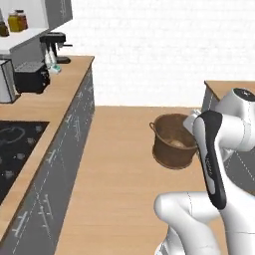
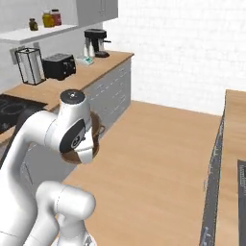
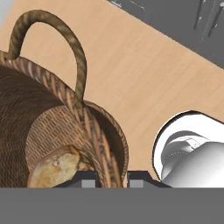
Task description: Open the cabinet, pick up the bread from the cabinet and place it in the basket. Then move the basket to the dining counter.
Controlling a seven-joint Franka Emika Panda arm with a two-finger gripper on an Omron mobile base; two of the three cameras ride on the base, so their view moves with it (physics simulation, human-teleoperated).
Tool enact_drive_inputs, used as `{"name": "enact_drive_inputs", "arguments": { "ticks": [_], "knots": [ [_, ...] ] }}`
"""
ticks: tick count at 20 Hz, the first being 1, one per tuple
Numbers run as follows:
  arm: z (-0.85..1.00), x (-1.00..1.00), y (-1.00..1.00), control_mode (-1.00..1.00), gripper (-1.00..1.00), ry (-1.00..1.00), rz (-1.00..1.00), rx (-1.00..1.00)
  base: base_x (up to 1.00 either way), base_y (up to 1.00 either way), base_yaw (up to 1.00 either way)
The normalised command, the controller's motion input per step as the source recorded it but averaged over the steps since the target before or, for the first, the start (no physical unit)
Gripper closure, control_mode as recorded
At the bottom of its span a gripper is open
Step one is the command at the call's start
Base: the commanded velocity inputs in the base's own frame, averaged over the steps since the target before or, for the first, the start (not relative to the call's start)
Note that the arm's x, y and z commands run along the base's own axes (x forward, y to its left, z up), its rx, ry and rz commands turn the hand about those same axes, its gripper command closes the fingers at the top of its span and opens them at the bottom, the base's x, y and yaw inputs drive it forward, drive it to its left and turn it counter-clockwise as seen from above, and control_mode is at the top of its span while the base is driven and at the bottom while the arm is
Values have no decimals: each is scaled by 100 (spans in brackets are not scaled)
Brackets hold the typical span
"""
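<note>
Up close, gripper [image 3: 111, 178] straddles basket [image 3: 65, 127] wall beside bread [image 3: 54, 168].

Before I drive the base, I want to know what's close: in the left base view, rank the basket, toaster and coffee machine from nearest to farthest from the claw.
1. basket, at the claw, which straddles its rim.
2. toaster, on the left counter.
3. coffee machine, farther along that counter.

A white brick wall [image 1: 149, 45] backs the room. Wood plank floor [image 2: 158, 158] runs between grey cabinet fronts [image 1: 74, 129]. A black toaster [image 2: 58, 66] sits on the worktop.
</note>
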Motion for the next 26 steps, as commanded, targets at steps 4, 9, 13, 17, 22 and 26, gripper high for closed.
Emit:
{"name": "enact_drive_inputs", "arguments": {
  "ticks": [4, 9, 13, 17, 22, 26],
  "knots": [
    [0, 0, 0, 100, 100, 0, 0, 0, 0, -3, -98],
    [0, 0, 0, 100, 100, 0, 0, 0, 0, 0, -97],
    [0, 0, 0, 100, 100, 0, 0, 0, -1, 0, -96],
    [0, 0, 0, 100, 100, 0, 0, 0, 0, -2, -95],
    [0, 0, 0, 100, 100, 0, 0, 0, 0, -11, -93],
    [0, 0, 0, 100, 100, 0, 0, 0, 2, -41, -87]
  ]
}}
